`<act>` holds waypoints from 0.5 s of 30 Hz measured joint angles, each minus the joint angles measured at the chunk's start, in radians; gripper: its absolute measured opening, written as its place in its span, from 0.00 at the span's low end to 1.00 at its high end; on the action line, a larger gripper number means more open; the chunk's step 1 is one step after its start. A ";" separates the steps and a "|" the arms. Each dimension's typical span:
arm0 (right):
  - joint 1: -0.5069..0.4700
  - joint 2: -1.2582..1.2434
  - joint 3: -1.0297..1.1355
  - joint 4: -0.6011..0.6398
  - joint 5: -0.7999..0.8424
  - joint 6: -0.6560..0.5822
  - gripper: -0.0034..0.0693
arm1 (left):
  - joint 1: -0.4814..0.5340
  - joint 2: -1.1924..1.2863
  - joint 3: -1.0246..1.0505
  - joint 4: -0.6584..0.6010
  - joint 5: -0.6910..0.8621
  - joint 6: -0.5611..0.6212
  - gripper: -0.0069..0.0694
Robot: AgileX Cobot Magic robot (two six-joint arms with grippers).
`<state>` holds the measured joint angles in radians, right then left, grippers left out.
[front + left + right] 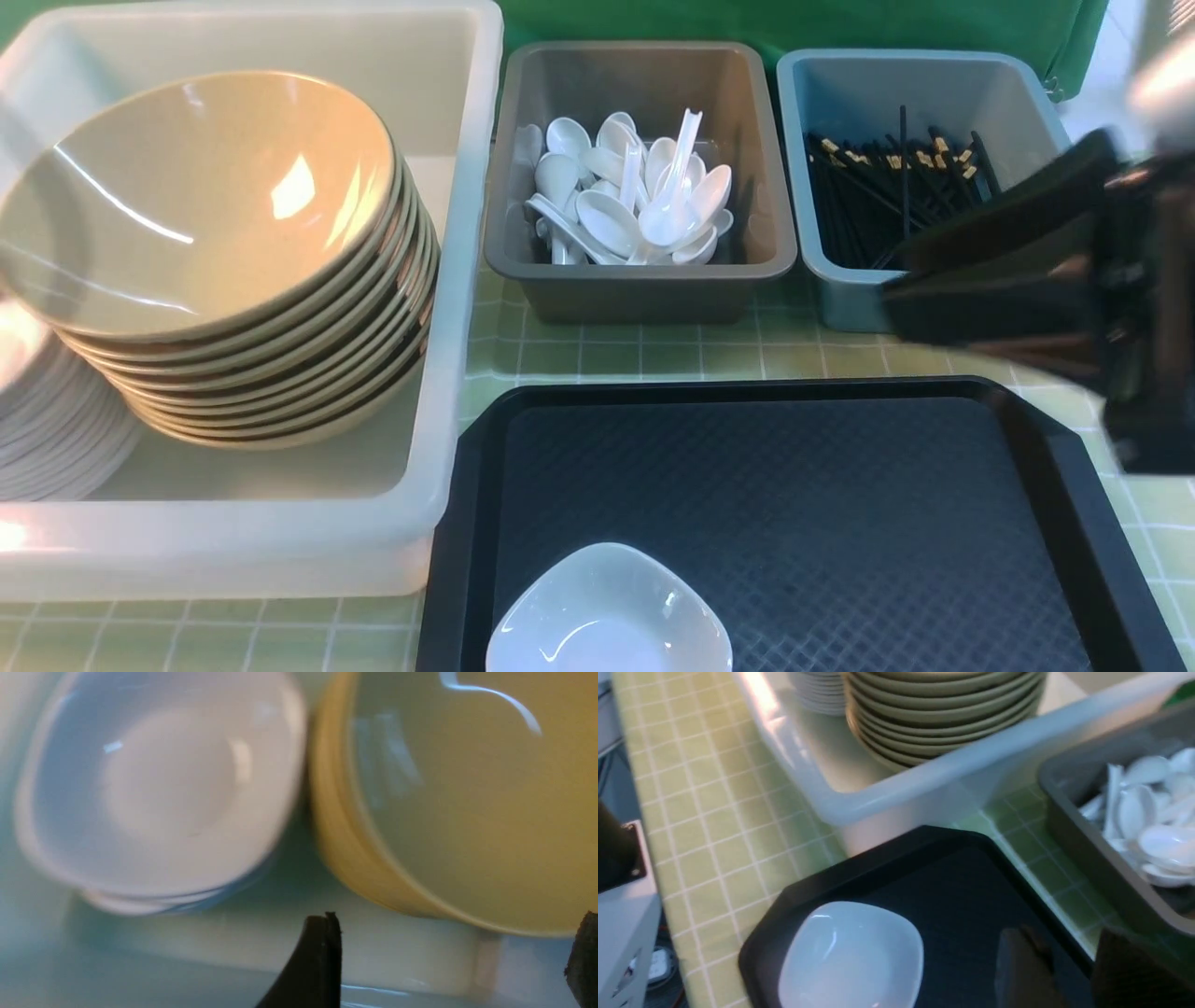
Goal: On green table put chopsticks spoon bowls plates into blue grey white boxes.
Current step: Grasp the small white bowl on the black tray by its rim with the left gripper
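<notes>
Translucent white plastic, the large box (452, 280) in our front view holds the tan bowls (201, 205), stacked and tilted, with the white plates (56, 429) stacked beside them. Just beyond it stands the grey box (653, 294) of white spoons (611, 219), lying every which way, and then the blue box (915, 65) of black chopsticks (859, 196) (a few show gold-coloured marks). One white dish (611, 616) sits in the black tray (794, 504), on the pale green table (252, 635). Our right gripper (896, 266) hangs near the blue box, its fingers apart, nothing between them.

Our left wrist view looks into the white box, blurred, at plates and bowls; the left gripper (453, 952) is wide open, holding nothing.

Our right wrist view shows the right gripper's fingers apart too, and the lone dish lying in the tray, untouched.
</notes>
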<state>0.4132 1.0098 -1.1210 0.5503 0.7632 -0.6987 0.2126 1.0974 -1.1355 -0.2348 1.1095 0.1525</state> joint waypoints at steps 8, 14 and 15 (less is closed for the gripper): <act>-0.025 -0.118 -0.005 0.035 0.022 0.025 0.37 | -0.514 0.031 0.000 -0.041 0.001 0.146 0.81; -0.025 -0.170 -0.005 0.085 0.107 0.011 0.37 | -0.756 0.250 -0.061 -0.017 -0.010 0.198 0.79; -0.025 -0.171 -0.005 0.085 0.114 0.011 0.37 | -0.763 0.250 -0.061 -0.015 -0.010 0.202 0.79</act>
<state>0.3878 0.8388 -1.1261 0.6349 0.8773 -0.6875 -0.5501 1.3474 -1.1964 -0.2497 1.0999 0.3546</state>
